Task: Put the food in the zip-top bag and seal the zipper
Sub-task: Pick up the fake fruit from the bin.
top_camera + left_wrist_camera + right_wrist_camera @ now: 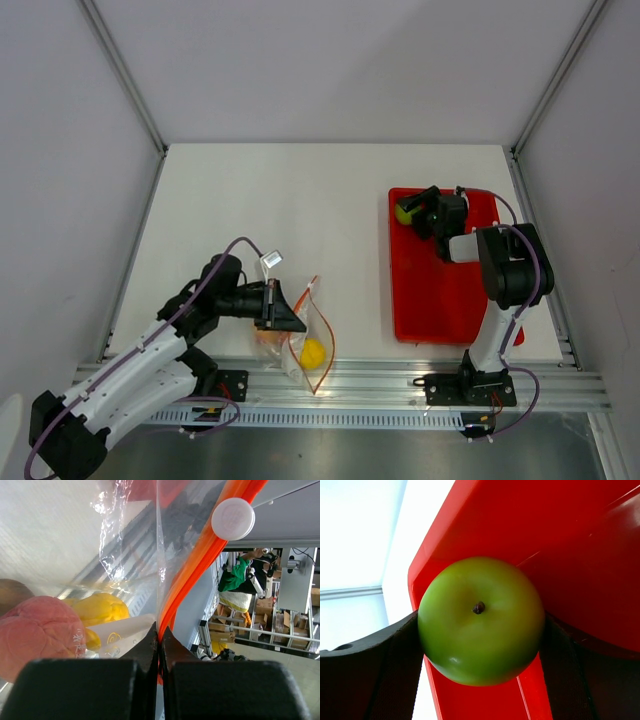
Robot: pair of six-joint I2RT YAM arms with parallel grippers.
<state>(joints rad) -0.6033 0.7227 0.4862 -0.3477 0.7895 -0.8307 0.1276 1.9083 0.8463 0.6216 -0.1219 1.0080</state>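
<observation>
You've got faint white print on the pink fruit (40, 630), too blurred to read; nothing else legible.

The lime-green apple (480, 620) sits stem-up in the far left corner of the red tray (450, 300). The clear crinkly zip-top bag (305, 335) lies well left of that tray with its orange zipper (200, 565) looped open, and a yellow pear (313, 352) and a pinkish piece (40, 630) are inside.

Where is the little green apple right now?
In the top view, the green apple sits in the far left corner of the red tray, on the robot's right, held by the right gripper.
</observation>
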